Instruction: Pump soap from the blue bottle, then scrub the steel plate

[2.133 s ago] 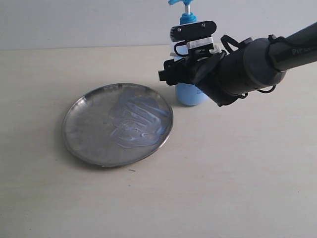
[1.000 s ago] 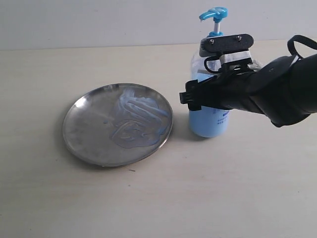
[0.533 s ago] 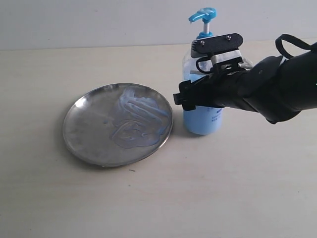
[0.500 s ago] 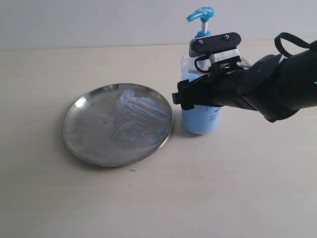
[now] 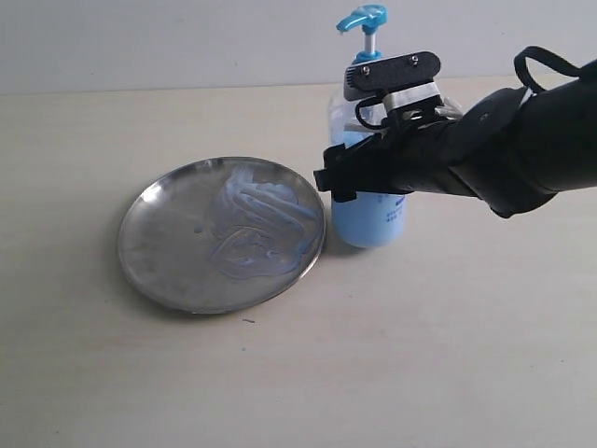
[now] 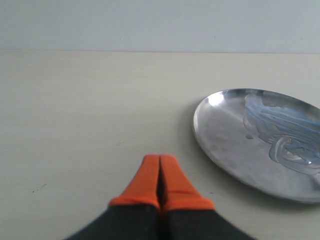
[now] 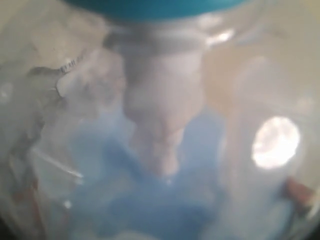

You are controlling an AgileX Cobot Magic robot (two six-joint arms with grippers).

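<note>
The steel plate (image 5: 159, 245) lies flat on the pale table (image 5: 420, 364), its low rim clear of everything all the way round. The soap (image 5: 261, 224) is spread in light-blue streaks over the half of the plate nearest the blue bottle (image 5: 369, 224), running close to the rim on that side, while the other half is bare metal. The bottle is upright just beside the plate, with only a narrow strip of table between its base and the rim. Whether the base rests on the table or hangs slightly above it cannot be told. Its blue pump head (image 5: 364, 17) is up, with the spout pointing toward the plate's side. The right gripper (image 5: 338, 177) reaches in from the side of the bottle away from the plate, its jaws spread wide round the bottle's middle and clasping it; the finger ends come out just above the plate's near rim without touching it. The right wrist view is filled by the clear bottle wall and the blue liquid inside. The left gripper (image 6: 160, 172) has its orange tips pressed together with nothing between them, low over bare table, apart from the plate's rim. On the plate's other sides the table is open, with broad room in front of it and beyond its far side, up to the table's back edge at the wall.
</note>
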